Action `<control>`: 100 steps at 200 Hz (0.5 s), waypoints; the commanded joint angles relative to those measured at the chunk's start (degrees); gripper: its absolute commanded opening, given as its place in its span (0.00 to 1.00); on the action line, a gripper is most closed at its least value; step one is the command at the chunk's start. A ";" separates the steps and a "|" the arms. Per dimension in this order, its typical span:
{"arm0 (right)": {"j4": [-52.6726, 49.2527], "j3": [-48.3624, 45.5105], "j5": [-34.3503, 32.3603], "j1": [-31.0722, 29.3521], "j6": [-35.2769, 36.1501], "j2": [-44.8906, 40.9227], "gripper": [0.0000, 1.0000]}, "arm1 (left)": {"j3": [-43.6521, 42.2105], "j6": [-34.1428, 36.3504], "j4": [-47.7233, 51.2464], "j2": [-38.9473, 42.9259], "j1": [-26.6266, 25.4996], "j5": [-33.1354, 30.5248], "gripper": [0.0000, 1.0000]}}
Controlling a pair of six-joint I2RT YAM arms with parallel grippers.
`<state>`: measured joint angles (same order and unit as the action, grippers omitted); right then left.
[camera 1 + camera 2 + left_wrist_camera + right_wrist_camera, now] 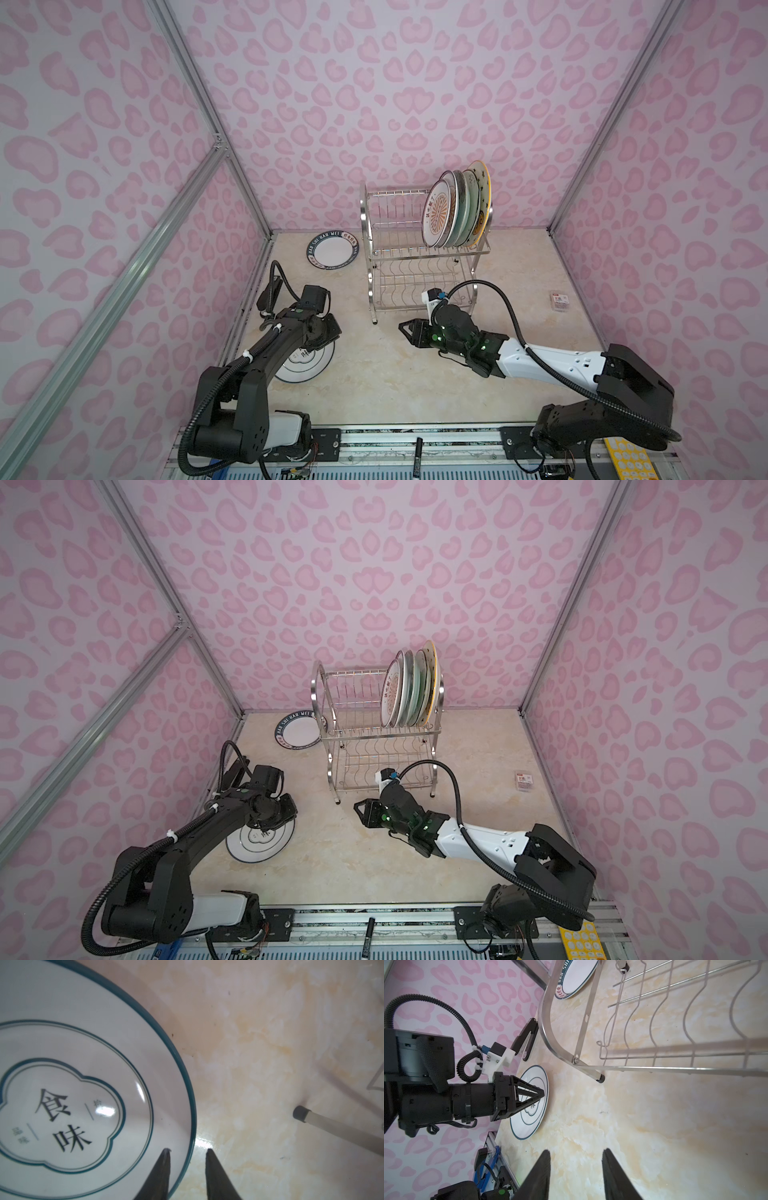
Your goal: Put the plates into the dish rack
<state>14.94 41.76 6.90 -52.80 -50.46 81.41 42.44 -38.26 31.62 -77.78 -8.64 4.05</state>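
Straddling the rim of the black-ringed plate on the table, the left end effector stands narrowly parted; the right end effector hovers empty, moderately parted.

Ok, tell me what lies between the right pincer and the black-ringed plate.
Nothing: only bare tabletop lies between the right pincer and the black-ringed plate, shown in the right wrist view.

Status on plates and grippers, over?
Left gripper open, jaws straddling ringed plate rim. Right gripper open, empty. Lettered plate on table beside dish rack. Nothing blocking.
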 commanded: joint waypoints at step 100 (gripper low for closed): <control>-0.38 0.40 -0.22 -0.01 0.64 0.59 0.42 | 0.32 2.40 -2.57 -4.37 -2.94 6.43 0.32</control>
<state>14.66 42.00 6.92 -52.75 -50.33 81.58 42.04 -36.21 30.04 -81.19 -10.74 8.58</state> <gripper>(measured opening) 0.421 0.323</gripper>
